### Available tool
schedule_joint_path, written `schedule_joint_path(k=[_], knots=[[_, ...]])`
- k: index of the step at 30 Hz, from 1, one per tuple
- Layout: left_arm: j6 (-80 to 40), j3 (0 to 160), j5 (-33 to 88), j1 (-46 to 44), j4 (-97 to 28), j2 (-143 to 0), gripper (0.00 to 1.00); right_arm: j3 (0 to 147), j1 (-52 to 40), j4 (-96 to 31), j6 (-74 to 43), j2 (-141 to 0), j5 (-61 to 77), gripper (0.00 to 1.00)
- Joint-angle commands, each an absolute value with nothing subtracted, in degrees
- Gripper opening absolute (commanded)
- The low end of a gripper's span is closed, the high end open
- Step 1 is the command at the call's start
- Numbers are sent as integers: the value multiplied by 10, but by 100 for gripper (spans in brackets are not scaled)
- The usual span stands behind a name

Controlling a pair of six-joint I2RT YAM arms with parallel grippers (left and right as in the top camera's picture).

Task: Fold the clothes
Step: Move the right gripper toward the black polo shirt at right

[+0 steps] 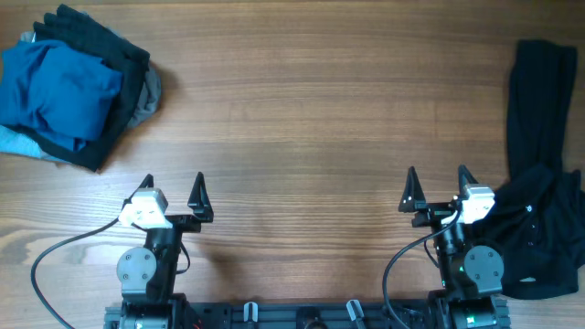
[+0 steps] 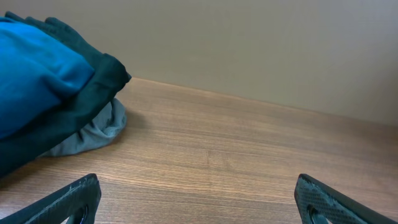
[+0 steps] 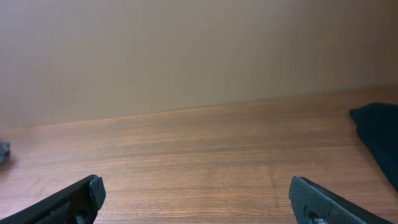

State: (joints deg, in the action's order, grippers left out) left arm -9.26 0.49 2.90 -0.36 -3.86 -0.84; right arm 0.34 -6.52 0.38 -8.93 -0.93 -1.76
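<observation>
A large black shirt point(image 1: 541, 137) lies crumpled along the table's right edge, reaching down beside my right arm; its edge shows in the right wrist view point(image 3: 379, 134). A pile of blue point(image 1: 55, 91), black and grey clothes sits at the far left corner and shows in the left wrist view point(image 2: 43, 87). My left gripper point(image 1: 173, 189) is open and empty near the front left, well below the pile point(image 2: 199, 199). My right gripper point(image 1: 439, 179) is open and empty near the front right, just left of the black shirt point(image 3: 196, 199).
The wooden table point(image 1: 311, 119) spreads between the two heaps. A grey garment point(image 2: 93, 134) pokes out from under the left pile. Cables loop from both wrists back toward the front edge.
</observation>
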Motion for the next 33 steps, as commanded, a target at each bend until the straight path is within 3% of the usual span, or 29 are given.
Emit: schedule_joint_path(k=[1, 12, 26, 30, 33], knots=[[-84, 3, 41, -1, -41, -5, 100, 3, -61, 4, -124, -4, 0, 100], [-155, 42, 55, -1, -43, -34, 100, 121, -61, -125, -120, -74, -57, 100], [-154, 423, 55, -1, -377, -441, 100, 473, -61, -404, -120, -565, -39, 100], [-155, 445, 55, -1, -386, -488, 100, 475, -31, -454, -253, -635, -154, 100], [-155, 445, 55, -1, -398, -503, 100, 475, 52, -524, -336, -690, -207, 99]])
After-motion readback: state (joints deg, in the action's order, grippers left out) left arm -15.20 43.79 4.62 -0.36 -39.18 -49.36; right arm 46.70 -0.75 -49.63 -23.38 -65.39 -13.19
